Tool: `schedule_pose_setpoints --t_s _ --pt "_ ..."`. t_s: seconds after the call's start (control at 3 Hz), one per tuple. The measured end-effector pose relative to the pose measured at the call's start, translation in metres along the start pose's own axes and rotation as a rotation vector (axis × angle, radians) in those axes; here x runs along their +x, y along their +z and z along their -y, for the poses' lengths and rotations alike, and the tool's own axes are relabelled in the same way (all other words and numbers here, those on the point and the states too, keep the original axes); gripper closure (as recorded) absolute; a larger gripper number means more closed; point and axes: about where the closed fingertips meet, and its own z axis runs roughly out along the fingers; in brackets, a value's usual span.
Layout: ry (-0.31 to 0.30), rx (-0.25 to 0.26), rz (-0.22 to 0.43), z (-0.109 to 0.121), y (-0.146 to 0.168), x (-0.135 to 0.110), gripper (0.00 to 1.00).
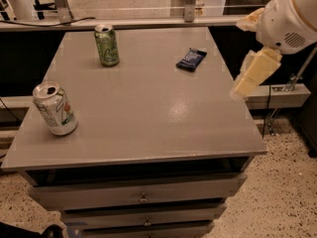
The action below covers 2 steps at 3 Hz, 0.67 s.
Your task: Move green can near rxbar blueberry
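The green can point(107, 45) stands upright at the far left of the grey table top point(148, 108). The rxbar blueberry point(191, 59), a flat dark navy bar, lies at the far right of the table, well apart from the can. My gripper point(246, 85) hangs from the white arm point(290, 16) at the right edge of the view, above the table's right edge, to the right of and nearer than the bar. It holds nothing and is far from the green can.
A white-and-silver can point(55, 108) with green and red marks stands upright near the table's front left. Drawers point(141, 197) sit under the top. A rail and counter point(148, 21) run behind the table. Speckled floor lies to the right.
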Motion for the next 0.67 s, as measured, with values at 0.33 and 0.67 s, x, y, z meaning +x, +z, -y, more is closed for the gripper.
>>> schedule_pose_setpoints --t_s 0.33,0.67 --pt "0.021 0.014 0.135 0.016 0.023 -0.021 0.00" --pt "0.060 0.005 0.302 0.022 0.052 -0.046 0.00"
